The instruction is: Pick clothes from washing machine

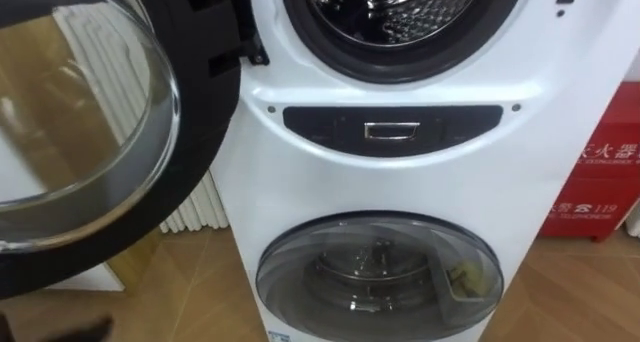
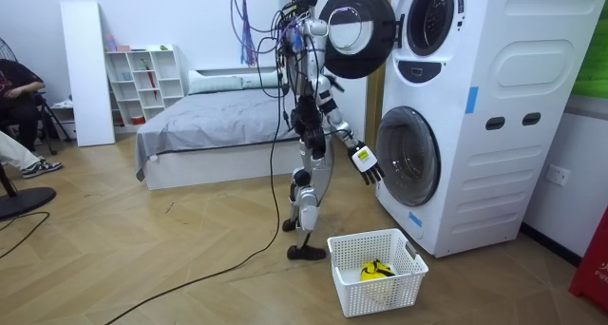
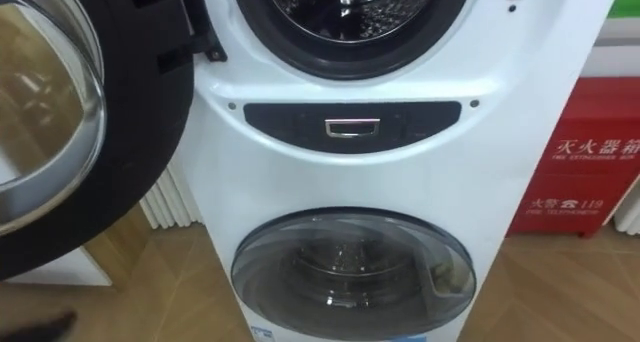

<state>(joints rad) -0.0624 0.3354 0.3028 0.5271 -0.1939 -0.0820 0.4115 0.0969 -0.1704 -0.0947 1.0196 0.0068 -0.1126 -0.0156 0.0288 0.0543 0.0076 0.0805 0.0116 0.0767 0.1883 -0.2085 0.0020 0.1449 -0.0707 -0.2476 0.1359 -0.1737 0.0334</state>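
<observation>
- Left eye view: the washer (image 1: 400, 182) stood close ahead, with its upper door (image 1: 90, 132) open at the left. The part of the upper drum (image 1: 400, 12) that could be seen was bare metal. In the glass of the shut lower door (image 1: 380, 277), near its right edge, was a pale yellowish reflection of the basket and its cloth. A dark shape at the lower left corner may have been the left robot hand (image 1: 85, 330); its state could not be told.
- Room view: the robot stood facing the washer, with the basket (image 2: 394, 292) on the floor near its feet. A yellow cloth (image 2: 375, 270) lay at the basket's middle. The right robot hand (image 2: 365, 162) hung low before the lower door, fingers loose and straight, holding nothing.
- Right eye view: the same scene, with nothing draped over the upper drum's rim.
- Handling: any cloth inside was likely light, soft and limp, perhaps damp and clinging. A pinch on a bunched fold near its middle looked safer than one on a hem, which might trail and snag on the rim.
</observation>
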